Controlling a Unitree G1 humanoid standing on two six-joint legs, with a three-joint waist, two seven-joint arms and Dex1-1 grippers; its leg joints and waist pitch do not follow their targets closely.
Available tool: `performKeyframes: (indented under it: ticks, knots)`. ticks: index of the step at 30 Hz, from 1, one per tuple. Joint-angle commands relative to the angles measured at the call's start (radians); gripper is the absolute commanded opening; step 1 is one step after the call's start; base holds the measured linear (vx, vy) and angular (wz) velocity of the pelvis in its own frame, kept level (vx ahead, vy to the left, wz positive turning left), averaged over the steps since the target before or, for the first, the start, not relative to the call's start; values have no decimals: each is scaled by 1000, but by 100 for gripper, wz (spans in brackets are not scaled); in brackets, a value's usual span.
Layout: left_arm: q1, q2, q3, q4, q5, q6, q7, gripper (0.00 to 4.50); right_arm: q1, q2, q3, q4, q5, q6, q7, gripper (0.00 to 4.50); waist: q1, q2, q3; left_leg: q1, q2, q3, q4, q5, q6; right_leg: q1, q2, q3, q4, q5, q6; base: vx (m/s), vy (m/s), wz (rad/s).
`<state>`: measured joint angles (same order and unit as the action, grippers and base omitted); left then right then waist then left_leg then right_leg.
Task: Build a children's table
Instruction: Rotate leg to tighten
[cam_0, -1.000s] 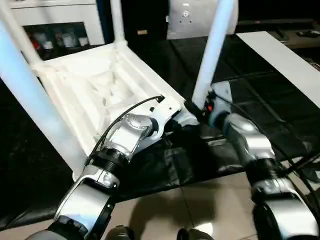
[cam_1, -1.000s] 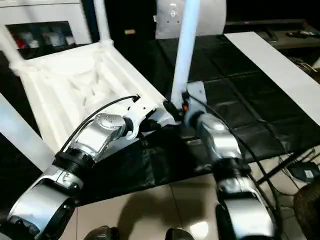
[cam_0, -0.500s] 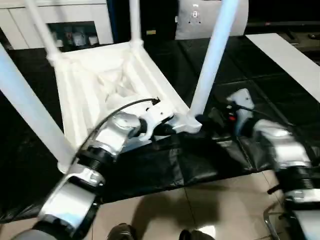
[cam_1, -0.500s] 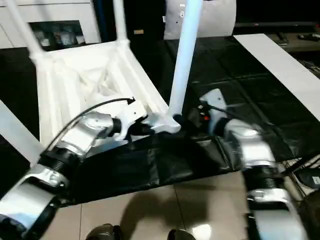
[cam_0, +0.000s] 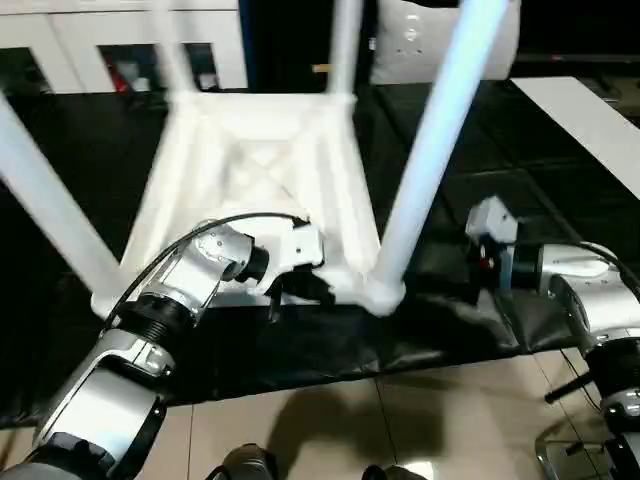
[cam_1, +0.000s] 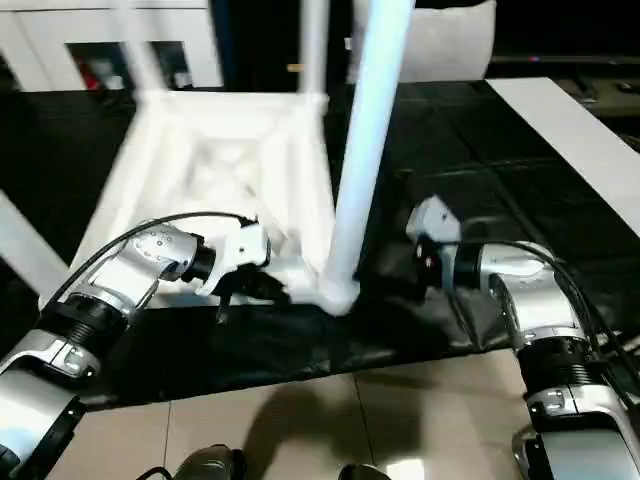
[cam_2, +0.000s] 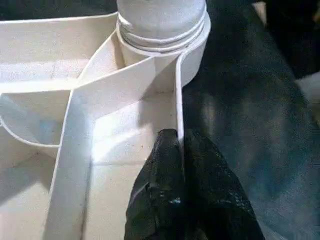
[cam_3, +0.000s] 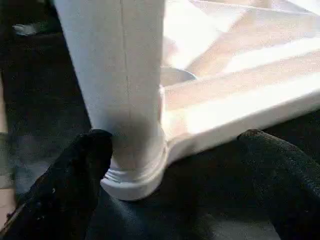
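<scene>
Children's table (cam_0: 270, 170): upside down on black mat (cam_0: 440, 340), legs up | left gripper (cam_2: 181, 150) pinched on its rim; right gripper (cam_3: 175, 165) spread wide at near leg (cam_0: 425, 150) | likely light, stiff, slick plastic; grip ribbed rim or leg base
</scene>
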<state>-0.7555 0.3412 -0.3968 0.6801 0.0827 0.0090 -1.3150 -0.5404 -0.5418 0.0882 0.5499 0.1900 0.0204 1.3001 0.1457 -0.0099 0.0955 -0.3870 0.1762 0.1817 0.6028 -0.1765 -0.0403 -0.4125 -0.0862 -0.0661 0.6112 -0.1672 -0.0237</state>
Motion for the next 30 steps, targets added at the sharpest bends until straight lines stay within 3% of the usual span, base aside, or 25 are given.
performKeyframes:
  ticks: [1,5,6,10,11,19,26,30]
  knots:
    - [11,-11,-51,-24,9,-21,-48,0,7,-16,8,-23,16,3,40,428,-5,-7,-95,25,62,-13,-66,-169,86,56,-74,43,-62,-179,-276,0,0,0]
    - [19,-6,-48,-39,4,-19,-69,0,1,-12,20,-6,43,42,99,397,-5,-7,-96,25,62,-14,-68,-171,80,56,-75,42,-63,-197,-269,0,0,0]
    - [22,-4,-47,-45,2,-19,-79,0,0,-8,22,-5,46,46,115,373,-4,-10,-97,24,62,-14,-67,-165,80,56,-75,42,-63,-194,-267,0,0,0]
    - [22,-1,-49,-46,0,-20,-86,0,0,4,22,-13,68,71,145,359,-2,-8,-97,22,61,-14,-66,-148,87,56,-75,41,-60,-175,-269,0,0,0]
    - [22,0,-49,-47,0,-19,-88,0,1,7,22,-15,70,72,146,334,-2,-6,-97,21,61,-15,-66,-146,88,56,-75,41,-60,-173,-269,0,0,0]
    - [26,1,-48,-54,0,-14,-97,0,-8,33,23,6,78,74,147,282,-3,-7,-97,22,60,-15,-66,-151,80,57,-76,40,-61,-182,-267,0,0,0]
    - [31,6,-49,-62,-2,-4,-100,0,-14,68,37,12,75,101,152,208,-3,-6,-95,23,61,-15,-68,-155,77,55,-75,40,-60,-181,-271,0,0,0]
    - [37,6,-48,-66,-3,4,-99,0,-7,83,35,-6,92,127,156,195,-5,-4,-91,23,61,-16,-70,-171,67,55,-76,41,-64,-208,-262,0,0,0]
